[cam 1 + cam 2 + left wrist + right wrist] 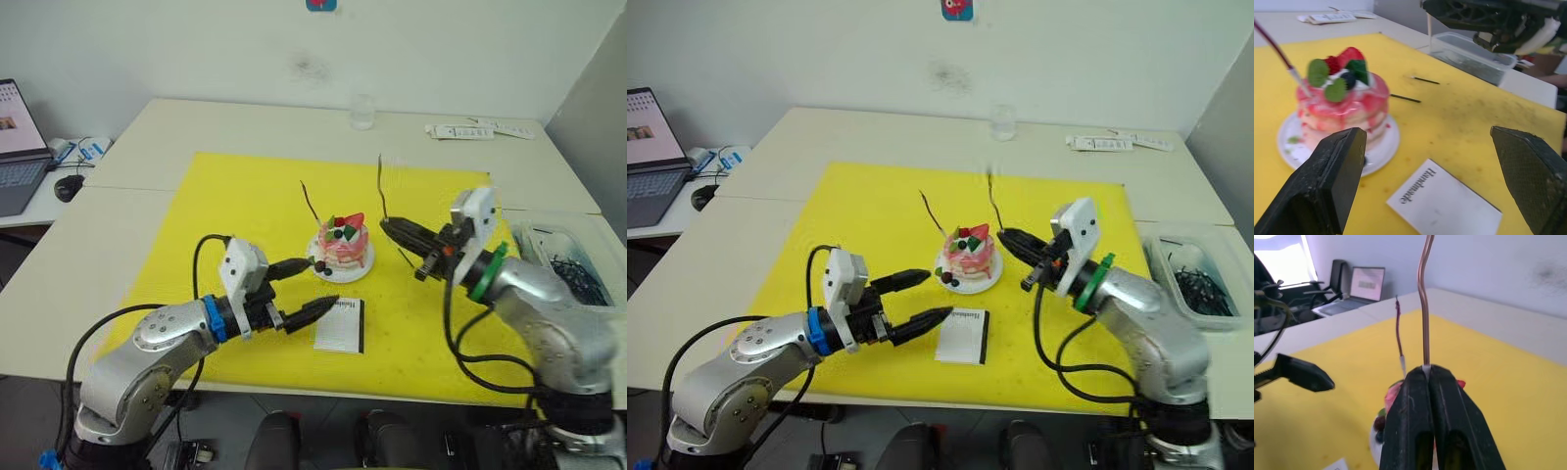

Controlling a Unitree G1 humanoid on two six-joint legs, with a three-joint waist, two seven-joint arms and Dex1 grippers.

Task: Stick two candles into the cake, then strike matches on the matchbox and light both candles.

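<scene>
1. Clamped tight, the right gripper (1428,369) has its two black fingers pressed together on the pale lower end of the second candle (381,186), which stands nearly upright above them with a slight kink in it. The left gripper (309,286) has its fingers spread wide, with nothing between them, low over the mat beside the matchbox and near the plate.

2. Everything sits on a flat, matte yellow mat (245,196), a little scuffed, on a pale table (118,245).

3. The cake (342,245), a small soft pink stack with glossy icing, a strawberry slice, dark berries and green leaves, stands on a small white plate (1382,152) mid-mat. One candle (311,199) is already planted in it, leaning away from the right arm.

4. The matchbox (340,324) lies flat in front of the plate, a white card rectangle with a black strip along one edge.

5. Two short dark matches (1405,98) lie on the mat to the right of the cake, slightly apart.

6. To seat the held candle well, I'd bring its pale tip over bare icing clear of the fruit and the first candle, keep it vertical, and press straight down gently; something so wiry looks likely to bend or tilt.
</scene>
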